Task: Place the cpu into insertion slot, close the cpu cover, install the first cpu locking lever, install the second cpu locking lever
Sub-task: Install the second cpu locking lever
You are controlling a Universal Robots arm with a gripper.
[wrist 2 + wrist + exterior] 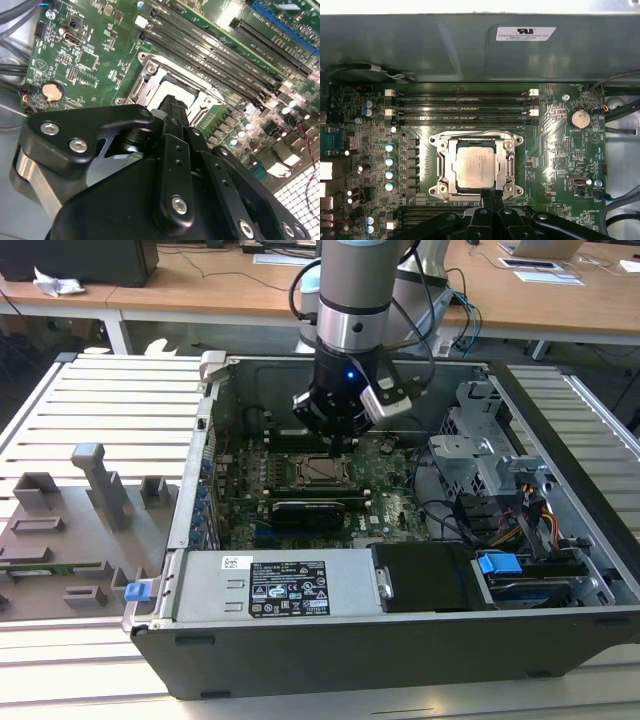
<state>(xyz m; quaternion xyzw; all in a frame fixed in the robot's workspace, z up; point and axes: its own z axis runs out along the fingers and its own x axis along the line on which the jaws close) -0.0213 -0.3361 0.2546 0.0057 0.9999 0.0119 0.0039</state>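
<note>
Silver-topped, the cpu (pixel 475 167) sits in the insertion slot (pixel 442 170) under the closed cpu cover (pixel 509 167); we see our hand (pixel 491 193) pinched together, empty, at the cover's edge.

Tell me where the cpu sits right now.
In the first wrist view the cpu lies in the insertion slot mid-motherboard, framed by the cpu cover, beside the memory slots, with the gripper at the socket's edge.

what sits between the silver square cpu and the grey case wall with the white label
In the first wrist view, four long black memory slots lie between the silver square cpu and the grey case wall.
</note>
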